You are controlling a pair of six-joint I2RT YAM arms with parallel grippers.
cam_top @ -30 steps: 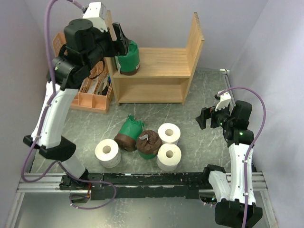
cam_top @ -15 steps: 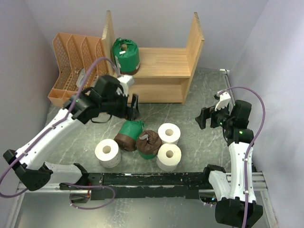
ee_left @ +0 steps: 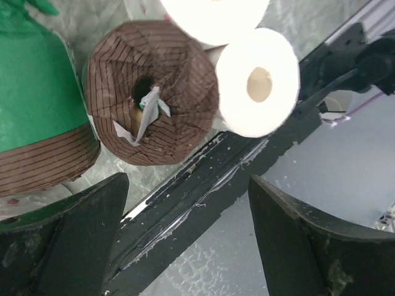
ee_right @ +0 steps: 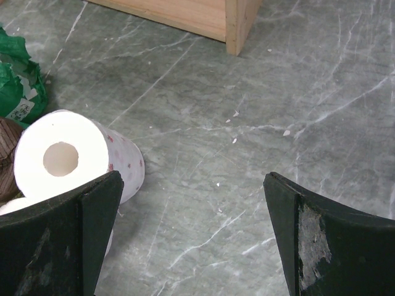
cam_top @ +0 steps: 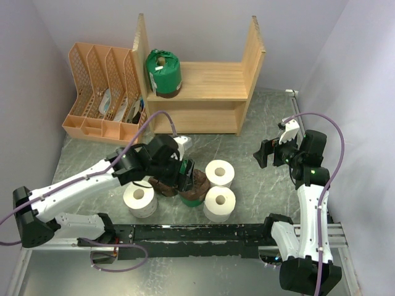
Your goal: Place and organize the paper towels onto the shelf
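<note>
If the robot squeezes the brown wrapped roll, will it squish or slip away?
Probably squishes a little: the brown wrapped roll has a hollow core. Its crinkly plastic may slip in the left gripper. Standing on end beside a white roll, it likely won't roll.

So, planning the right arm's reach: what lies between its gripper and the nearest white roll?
Only bare tabletop between the right gripper and that white roll, seen in the top view.

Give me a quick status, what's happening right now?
Left gripper open above brown-capped roll. Right gripper open, empty. One green roll on shelf, five more on table. Nothing blocking.
</note>
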